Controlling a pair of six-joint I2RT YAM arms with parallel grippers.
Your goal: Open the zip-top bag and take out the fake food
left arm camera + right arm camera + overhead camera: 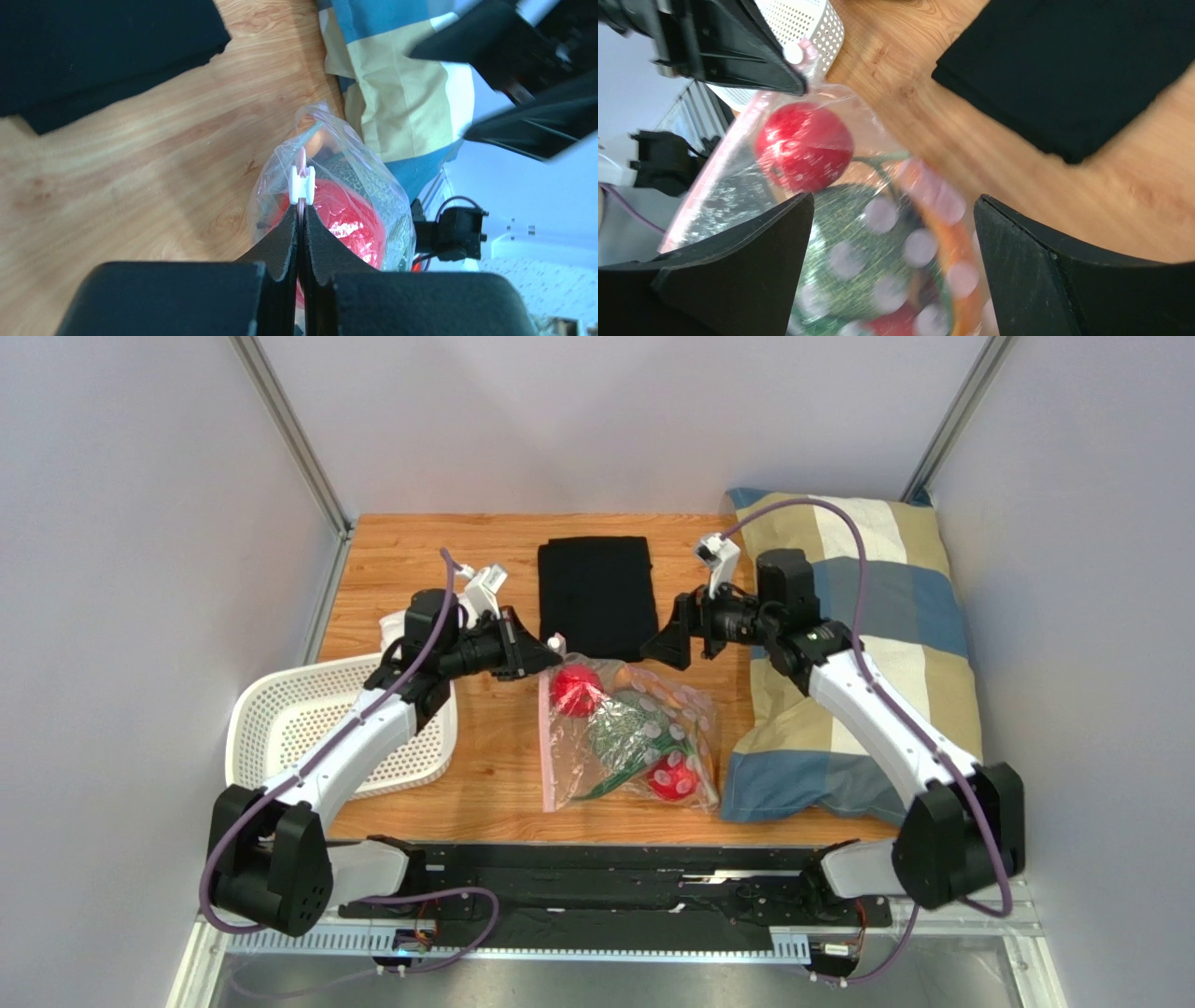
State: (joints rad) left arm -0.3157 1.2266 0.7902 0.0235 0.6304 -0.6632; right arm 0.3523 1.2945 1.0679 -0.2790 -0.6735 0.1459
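At the zip-top bag [564, 756] mouth, left gripper [300, 210] clamps the film beside the zip slider [302, 183]; right gripper [894, 203] gapes empty nearby

My two arms bolt to a black mounting rail [603, 875]. On the left arm [351, 742] and the right arm [877, 707], a black cylindrical joint housing sits nearest the rail, followed by white link shells and then black wrist sections. A purple cable [811, 499] runs along each arm. A white camera bracket [716, 550] caps each wrist. My left gripper [300, 210] and right gripper [894, 203] have matte black wedge fingers [1053, 280], faintly scratched.
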